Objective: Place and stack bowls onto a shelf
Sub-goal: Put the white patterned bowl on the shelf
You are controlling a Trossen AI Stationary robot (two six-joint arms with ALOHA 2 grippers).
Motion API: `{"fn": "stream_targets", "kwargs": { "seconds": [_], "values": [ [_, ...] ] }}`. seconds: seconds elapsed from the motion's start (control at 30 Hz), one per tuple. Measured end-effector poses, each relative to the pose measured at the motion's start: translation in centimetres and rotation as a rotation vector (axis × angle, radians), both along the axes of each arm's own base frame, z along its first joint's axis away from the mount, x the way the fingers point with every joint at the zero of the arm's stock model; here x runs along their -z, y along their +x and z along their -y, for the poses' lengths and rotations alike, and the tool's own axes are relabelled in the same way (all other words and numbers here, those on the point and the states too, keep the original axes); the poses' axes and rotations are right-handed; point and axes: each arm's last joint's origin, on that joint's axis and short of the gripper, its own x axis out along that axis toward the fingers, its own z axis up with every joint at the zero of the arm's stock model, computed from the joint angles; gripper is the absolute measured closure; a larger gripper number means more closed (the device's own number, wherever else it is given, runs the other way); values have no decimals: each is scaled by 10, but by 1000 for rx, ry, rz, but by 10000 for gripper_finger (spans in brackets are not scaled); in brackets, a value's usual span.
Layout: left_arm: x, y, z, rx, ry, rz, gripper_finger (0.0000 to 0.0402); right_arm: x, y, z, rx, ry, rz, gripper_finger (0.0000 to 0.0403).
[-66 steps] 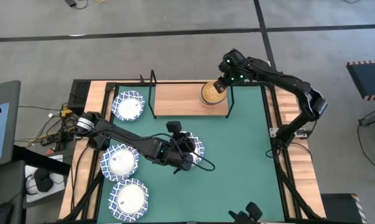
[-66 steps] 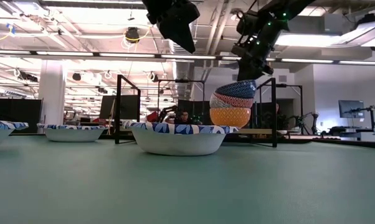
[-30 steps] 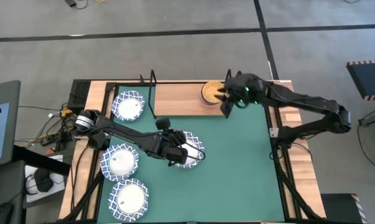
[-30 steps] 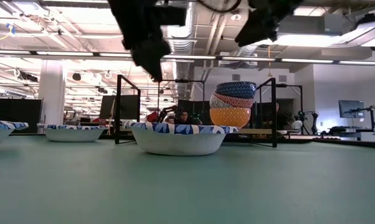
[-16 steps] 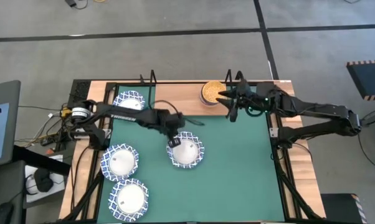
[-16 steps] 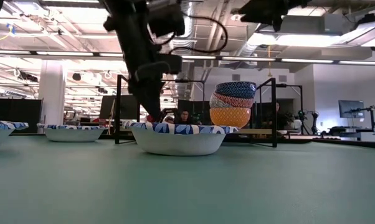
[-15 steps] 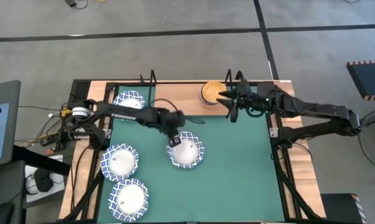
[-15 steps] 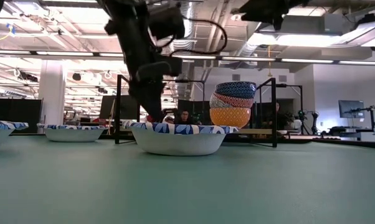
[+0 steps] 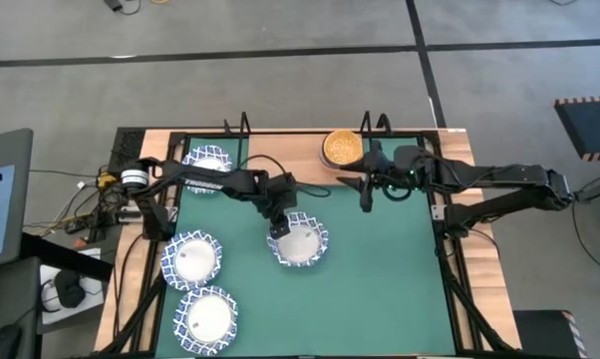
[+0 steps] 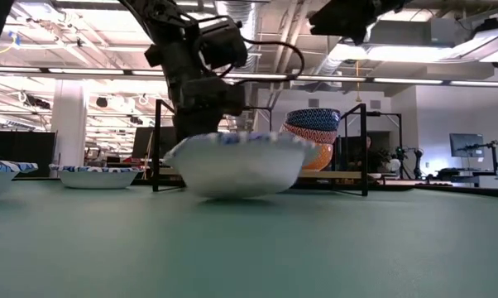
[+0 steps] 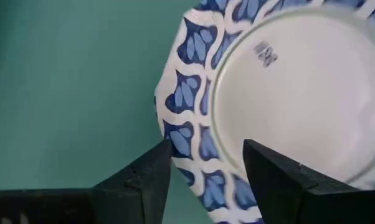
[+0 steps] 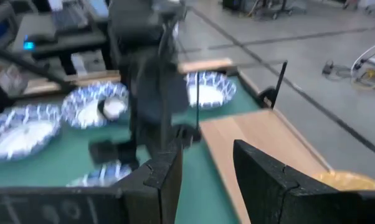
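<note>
Two grippers: we saw left gripper (image 11: 206, 171) open astride the tilted bowl (image 9: 299, 242) rim; right gripper (image 12: 203, 168) open, empty, beside shelf (image 9: 280, 150).

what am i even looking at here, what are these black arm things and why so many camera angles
These are two robot arms working at a table covered by a green mat. One picture looks straight down, one looks level across the table, and two come from cameras on the arms' wrists.

The left end effector sits at the rim of a white bowl with a blue lattice rim; in the left wrist view its fingers straddle that rim with a gap, so nothing is gripped. From table height that bowl looks tilted.

Three more such bowls lie on the left. On the wooden shelf stands a stack of small coloured bowls. The right end effector hovers open and empty near it.
</note>
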Motion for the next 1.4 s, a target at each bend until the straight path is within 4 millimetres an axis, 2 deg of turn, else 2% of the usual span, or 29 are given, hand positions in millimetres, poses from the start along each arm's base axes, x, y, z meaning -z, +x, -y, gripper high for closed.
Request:
{"fn": "stream_targets", "kwargs": {
  "seconds": [0.2,0.5,0.77,1.0,1.2,1.4],
  "values": [
    [14,4,5,2,12,-42,270,-3,2,0,1,-6,37,235],
    [12,4,6,1,58,-39,392,-3,2,0,5,7,44,235],
    [6,7,11,0,89,-49,401,-2,2,-4,-11,10,26,235],
    [-20,16,23,17,181,-81,401,-1,2,-5,-15,9,18,235],
    [-43,20,44,57,270,-124,401,2,1,-7,-27,0,-23,235],
    [-50,20,56,95,284,-133,401,3,1,-9,-35,3,-25,235]
  ]
}}
